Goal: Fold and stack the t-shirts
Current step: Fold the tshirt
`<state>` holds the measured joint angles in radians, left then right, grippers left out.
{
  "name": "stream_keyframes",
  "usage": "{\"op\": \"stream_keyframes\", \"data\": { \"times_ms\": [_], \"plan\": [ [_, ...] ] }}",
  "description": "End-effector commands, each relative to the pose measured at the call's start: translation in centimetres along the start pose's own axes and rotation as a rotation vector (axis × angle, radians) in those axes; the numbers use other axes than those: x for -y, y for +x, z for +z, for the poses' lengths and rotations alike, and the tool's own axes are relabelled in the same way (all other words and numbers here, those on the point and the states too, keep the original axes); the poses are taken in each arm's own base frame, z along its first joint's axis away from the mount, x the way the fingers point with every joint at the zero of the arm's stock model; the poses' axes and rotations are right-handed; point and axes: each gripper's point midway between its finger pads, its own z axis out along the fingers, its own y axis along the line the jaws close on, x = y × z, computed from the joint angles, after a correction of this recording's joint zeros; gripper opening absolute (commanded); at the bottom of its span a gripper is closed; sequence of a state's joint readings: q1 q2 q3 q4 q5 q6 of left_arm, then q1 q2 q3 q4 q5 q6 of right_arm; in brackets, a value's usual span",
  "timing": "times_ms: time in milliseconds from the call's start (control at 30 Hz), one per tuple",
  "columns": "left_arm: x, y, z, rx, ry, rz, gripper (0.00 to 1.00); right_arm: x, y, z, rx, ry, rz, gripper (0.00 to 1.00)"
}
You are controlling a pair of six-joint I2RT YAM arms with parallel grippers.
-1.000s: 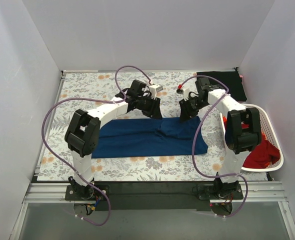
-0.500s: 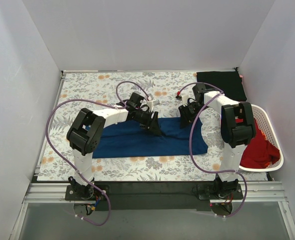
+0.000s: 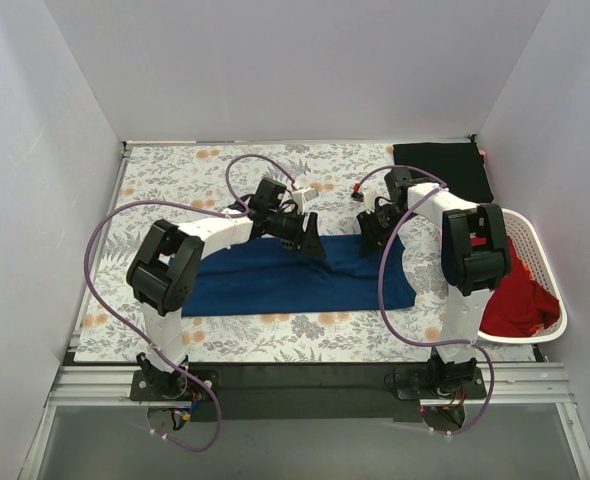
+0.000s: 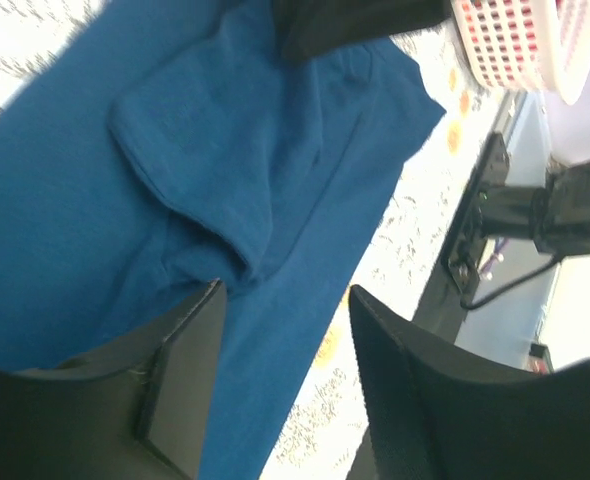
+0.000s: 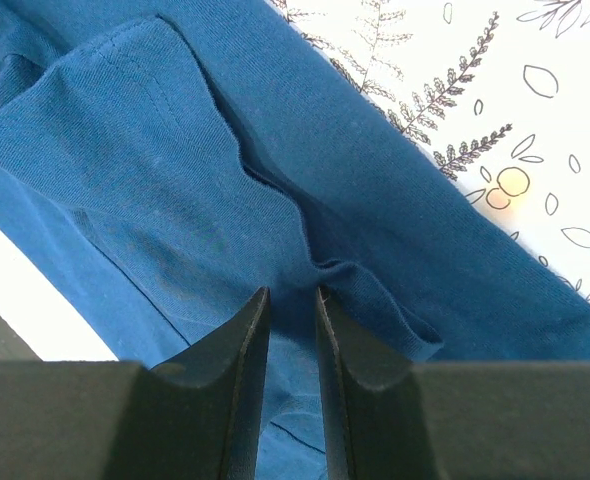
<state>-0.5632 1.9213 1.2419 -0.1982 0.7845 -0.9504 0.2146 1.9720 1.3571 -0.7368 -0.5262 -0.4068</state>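
A navy blue t-shirt, folded into a long band, lies flat across the middle of the floral cover. My left gripper hangs over its far edge, and in the left wrist view it is open with blue cloth below and nothing held. My right gripper is at the shirt's far right edge. In the right wrist view its jaws are nearly together on a puckered fold of the blue cloth. A folded black t-shirt lies at the back right. A red t-shirt sits in the basket.
A white slotted basket stands at the right edge of the table and also shows in the left wrist view. The floral cover spans the table. White walls close in the left, back and right sides.
Both grippers have come down from above toward the blue shirt's far edge. The left gripper then shifted slightly. The shirt lies as before.
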Motion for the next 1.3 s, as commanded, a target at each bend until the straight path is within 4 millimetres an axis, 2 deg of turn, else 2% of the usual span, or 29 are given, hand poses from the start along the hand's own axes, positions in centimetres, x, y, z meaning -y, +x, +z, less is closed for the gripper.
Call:
{"op": "stream_keyframes", "data": {
  "times_ms": [0, 67, 267, 433, 633, 933, 967, 1067, 1167, 1267],
  "plan": [
    [-0.1, -2.6, 0.0, 0.066, -0.032, 0.033, 0.54, -0.3, -0.1, -0.1, 0.010, -0.008, -0.015, 0.31],
    [-1.0, -2.6, 0.6, 0.065, -0.051, 0.018, 0.55, -0.3, -0.2, -0.1, 0.013, -0.010, -0.015, 0.31],
    [-1.9, -2.9, 1.4, 0.076, -0.062, 0.002, 0.56, -0.2, -0.1, 0.0, 0.007, -0.009, -0.008, 0.31],
    [-1.7, -0.6, 1.4, 0.031, -0.028, -0.030, 0.56, -0.1, -0.4, -0.1, 0.011, -0.002, -0.010, 0.31],
    [-0.9, 0.9, 1.1, 0.023, 0.005, -0.036, 0.54, 0.3, -0.4, 0.0, 0.006, 0.006, -0.004, 0.31],
    [-3.0, 3.6, 1.8, -0.009, -0.032, -0.090, 0.52, 1.1, 0.5, 1.1, -0.033, 0.016, 0.008, 0.32],
    [-2.9, 3.5, 1.7, -0.008, -0.026, -0.092, 0.52, 1.3, 0.6, 1.3, -0.038, 0.017, 0.011, 0.32],
    [-0.5, 1.5, -0.2, 0.036, 0.037, -0.027, 0.52, 1.3, 0.3, 1.2, -0.029, 0.017, -0.002, 0.32],
    [3.3, -0.3, -2.7, 0.067, 0.103, 0.045, 0.52, 0.9, -0.3, 0.6, -0.010, 0.011, -0.019, 0.31],
    [4.3, -0.6, -4.6, 0.081, 0.105, 0.035, 0.52, 0.3, -0.8, 0.0, 0.012, 0.003, -0.034, 0.31]
  ]
}}
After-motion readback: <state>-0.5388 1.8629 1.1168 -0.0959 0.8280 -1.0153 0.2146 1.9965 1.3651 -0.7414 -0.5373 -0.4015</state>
